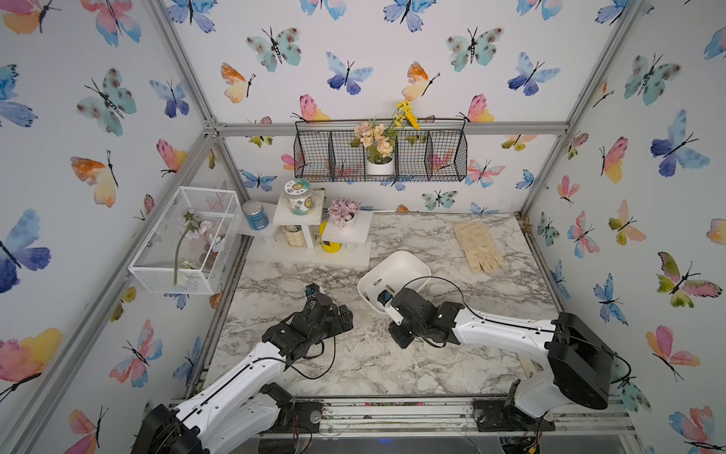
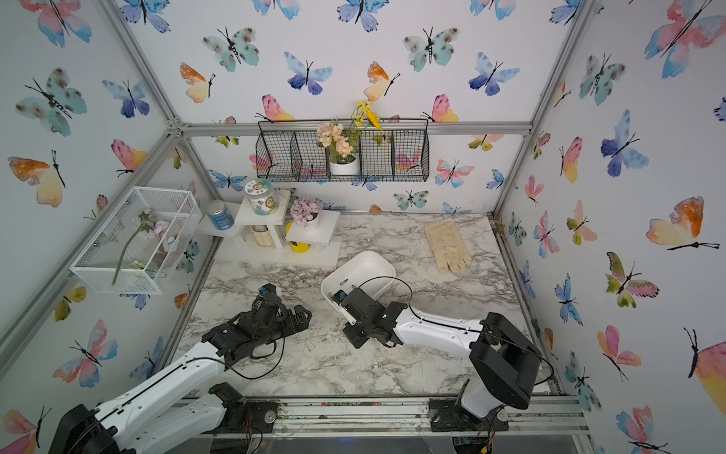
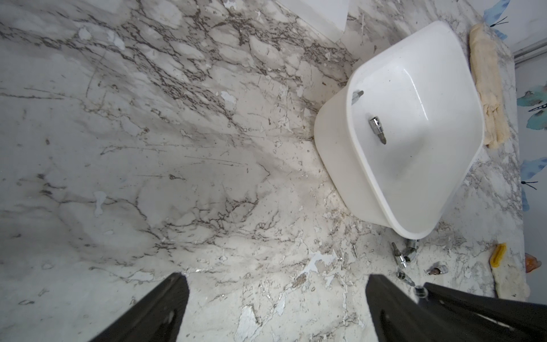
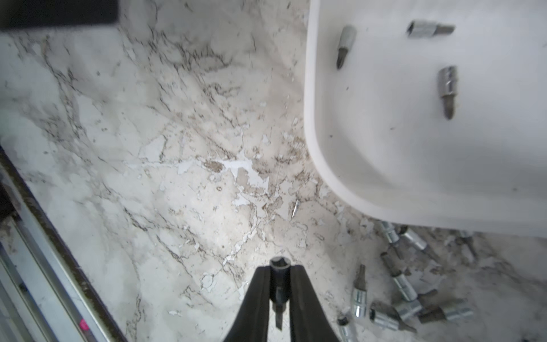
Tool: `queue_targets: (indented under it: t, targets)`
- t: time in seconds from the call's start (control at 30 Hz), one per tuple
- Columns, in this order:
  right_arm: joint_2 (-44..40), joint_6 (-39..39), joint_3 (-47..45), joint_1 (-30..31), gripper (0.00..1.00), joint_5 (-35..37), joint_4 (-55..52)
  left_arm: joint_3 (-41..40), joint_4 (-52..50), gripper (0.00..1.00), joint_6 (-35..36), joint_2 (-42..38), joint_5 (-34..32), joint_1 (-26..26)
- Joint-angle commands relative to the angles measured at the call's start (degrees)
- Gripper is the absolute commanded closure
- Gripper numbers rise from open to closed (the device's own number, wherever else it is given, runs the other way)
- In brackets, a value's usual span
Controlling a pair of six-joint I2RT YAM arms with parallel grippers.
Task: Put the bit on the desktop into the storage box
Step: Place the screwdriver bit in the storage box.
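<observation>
My right gripper (image 4: 280, 268) is shut on a dark metal bit (image 4: 280, 277), held above the marble desktop (image 4: 177, 177) just off a corner of the storage box (image 4: 384, 133). The white storage box (image 1: 406, 265) sits mid-table in both top views and holds three bits (image 4: 448, 88). Several loose bits (image 4: 399, 284) lie on the desktop beside the box, also seen in the left wrist view (image 3: 404, 257). My left gripper (image 3: 276, 281) is open over bare desktop, left of the box (image 3: 414, 165), with nothing between its fingers.
A cream glove (image 1: 477, 245) lies at the back right. A white stepped shelf (image 1: 314, 251) with jars and a flower pot stands at the back left. A white mesh cage (image 1: 184, 239) hangs on the left wall, a black wire basket (image 1: 379, 157) on the back wall.
</observation>
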Motion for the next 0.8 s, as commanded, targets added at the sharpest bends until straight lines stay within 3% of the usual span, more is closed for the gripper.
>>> queue_targets:
  t: [0.0,0.37,0.77]
  targets:
    - [-2.42,0.48,3.58,-0.28,0.84,5.6,-3.03,-0.27,0.77,0.01,0.51,-0.72,1.09,0.16]
    - [6.12,-2.97,14.97,-8.32,0.82,3.31,0.24,-1.0,2.6,0.01,0.18,-0.66,2.92,0.23]
    - [19.63,-1.9,21.97,-13.75,0.82,0.34,3.18,-2.33,13.77,0.01,-2.03,4.33,9.19,0.23]
